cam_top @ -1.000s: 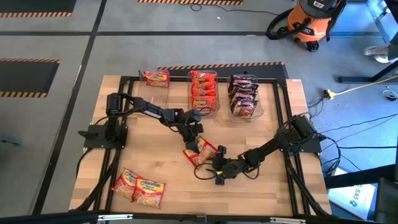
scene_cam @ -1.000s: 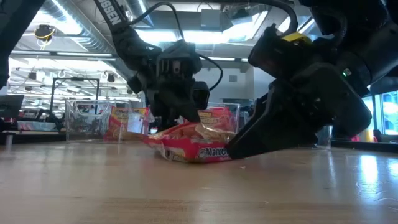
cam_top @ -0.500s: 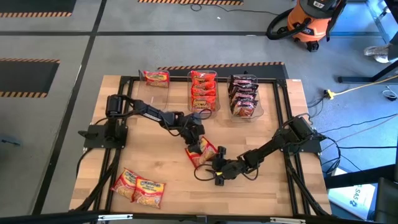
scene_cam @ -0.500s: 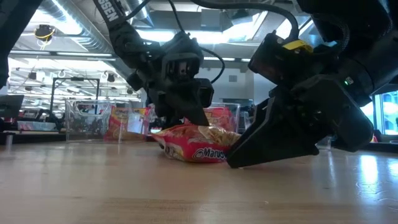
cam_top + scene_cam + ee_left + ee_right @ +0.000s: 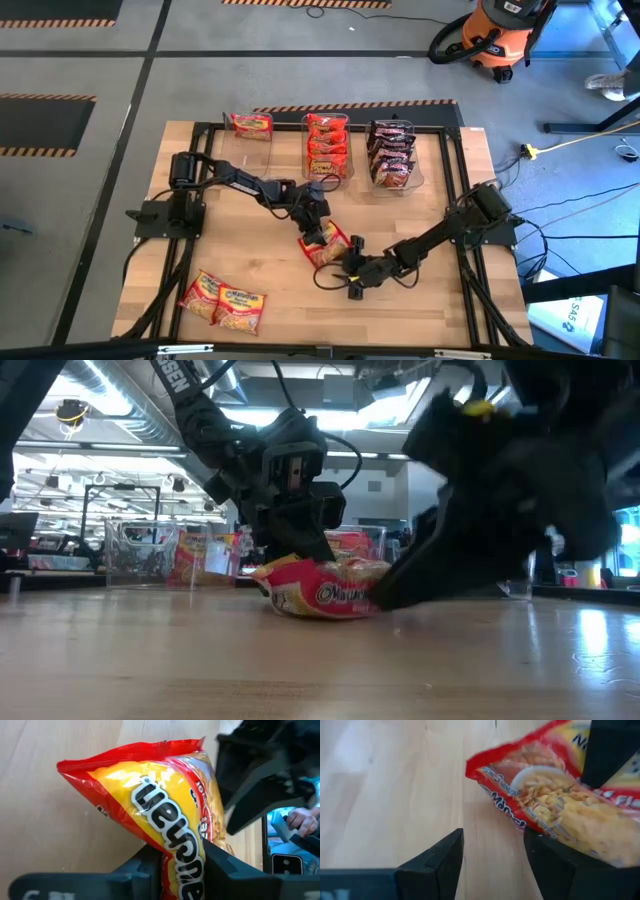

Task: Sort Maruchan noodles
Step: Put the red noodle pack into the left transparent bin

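Most packets already sit in the bins (image 5: 327,150) at top; the left gripper (image 5: 318,236) pinches a centre packet (image 5: 325,245), the right gripper (image 5: 352,274) gapes beside it, and two packets (image 5: 222,301) wait lower left.

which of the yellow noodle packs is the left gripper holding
The yellow-and-red packet at mid-table, pinched in the left gripper. The two others lie untouched near the front-left corner.

You are in an industrial workshop: hazard-striped concrete floor (image 5: 60,97), orange shop vacuum (image 5: 497,38) upper right, exposed ceiling ducting (image 5: 130,415).
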### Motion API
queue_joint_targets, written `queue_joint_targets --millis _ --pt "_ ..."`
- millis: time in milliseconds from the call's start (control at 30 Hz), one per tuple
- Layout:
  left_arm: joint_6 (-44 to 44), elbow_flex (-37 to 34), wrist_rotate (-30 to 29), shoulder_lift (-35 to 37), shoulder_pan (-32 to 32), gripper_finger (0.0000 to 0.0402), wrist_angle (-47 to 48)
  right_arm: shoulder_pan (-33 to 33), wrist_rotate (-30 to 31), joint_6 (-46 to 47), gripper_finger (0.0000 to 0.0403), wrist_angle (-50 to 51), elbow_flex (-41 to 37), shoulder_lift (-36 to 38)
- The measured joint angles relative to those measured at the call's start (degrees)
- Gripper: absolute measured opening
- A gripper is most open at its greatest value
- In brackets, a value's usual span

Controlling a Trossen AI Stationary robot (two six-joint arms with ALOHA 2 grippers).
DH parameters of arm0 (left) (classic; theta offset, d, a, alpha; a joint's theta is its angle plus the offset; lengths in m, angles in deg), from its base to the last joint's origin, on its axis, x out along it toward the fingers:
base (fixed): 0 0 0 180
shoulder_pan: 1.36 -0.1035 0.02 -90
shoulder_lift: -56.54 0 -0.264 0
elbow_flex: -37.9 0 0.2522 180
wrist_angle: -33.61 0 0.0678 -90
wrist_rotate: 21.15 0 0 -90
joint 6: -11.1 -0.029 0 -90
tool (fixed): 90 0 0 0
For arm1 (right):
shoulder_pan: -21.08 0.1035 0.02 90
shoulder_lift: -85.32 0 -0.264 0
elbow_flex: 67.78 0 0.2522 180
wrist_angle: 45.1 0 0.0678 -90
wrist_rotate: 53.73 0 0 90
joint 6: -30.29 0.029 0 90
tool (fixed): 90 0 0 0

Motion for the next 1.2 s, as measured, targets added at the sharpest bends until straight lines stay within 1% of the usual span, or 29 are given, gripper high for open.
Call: queue_joint_targets --millis 167,300,500,600,667,767,833,900,967,1033,1100,1200 --pt "-2.32 0.08 -0.92 0.69 0.13 0.0067 0.08 -0.02 -0.57 0.48 0.0209 5.22 0.04 4.11" --pt "-6.5 0.06 -1.58 2.8 0.46 0.004 0.7 -0.13 -3.54 1.31 0.0209 8.8 0.11 7.63" --pt "-10.44 0.06 -2.41 5.79 0.46 0.0012 2.52 -0.13 -5.38 4.25 0.0209 17.13 0.13 13.86" --pt "-12.09 0.07 -4.0 7.77 0.74 0.0009 5.96 -0.11 -6.59 4.97 0.0209 21.09 0.15 16.59" --pt "-13.66 0.05 -5.92 9.94 1.19 0.0008 9.91 -0.11 -8.01 5.76 0.0209 24.94 0.15 18.41" --pt "-15.59 0.04 -9.51 15.19 2.4 0.0008 17.4 -0.11 -12.06 11.2 0.0209 35.54 0.15 22.13" --pt "-17.4 0.02 -12.97 19.96 3.11 0.0008 24.83 -0.01 -12.92 15.14 0.0209 40.87 0.15 24.18" --pt "-19.26 0.05 -17.63 24.83 3.56 0.0007 29.87 0.37 -11.65 16.69 0.0209 43.96 0.13 25.45" --pt "-21.74 0.06 -23.73 30.03 3.41 0.0007 36.44 0.39 -9.02 16.24 0.0209 43.51 0.14 25.63" --pt "-25.38 0.06 -30.32 34.79 3.06 0.0007 40.84 0.28 -6.67 15.29 0.0209 43.31 0.13 25.62" --pt "-30.13 0.06 -37.13 40.1 2.1 0.0007 45.85 0.23 -5.42 15.1 0.0209 41.79 0.16 25.2" --pt "-38.98 0.08 -47.78 46.16 -0.82 0.0007 49.67 0.26 -3.89 14.99 0.0209 41.83 0.11 24.86"
